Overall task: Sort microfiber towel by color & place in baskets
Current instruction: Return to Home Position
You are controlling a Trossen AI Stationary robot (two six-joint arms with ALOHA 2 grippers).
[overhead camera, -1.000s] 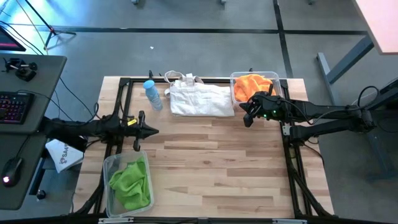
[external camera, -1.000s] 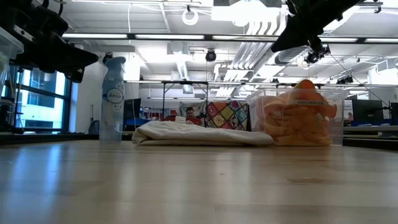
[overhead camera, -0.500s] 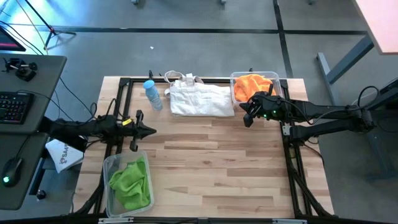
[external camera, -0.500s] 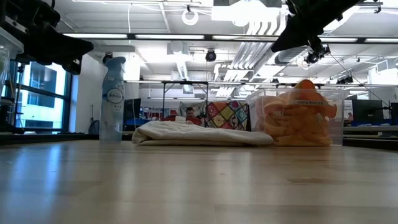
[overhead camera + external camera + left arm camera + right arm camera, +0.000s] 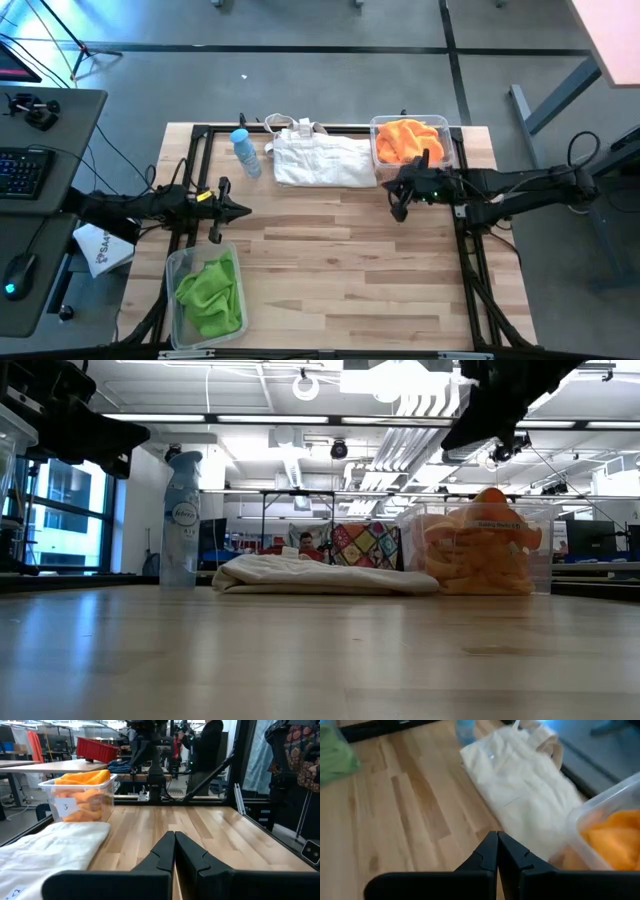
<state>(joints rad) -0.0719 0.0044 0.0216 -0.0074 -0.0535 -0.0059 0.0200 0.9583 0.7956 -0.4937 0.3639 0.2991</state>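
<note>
While the right gripper (image 5: 399, 200) hangs pinched tight and empty beside the far basket (image 5: 375, 125) | orange towels (image 5: 408, 138) heaped inside it | left gripper (image 5: 240, 210) also closed, holding nothing, near the front-left basket (image 5: 172, 262) | green towels (image 5: 208, 285) inside | white bag (image 5: 320, 160) and bottle (image 5: 245, 152) along the far edge.
</note>
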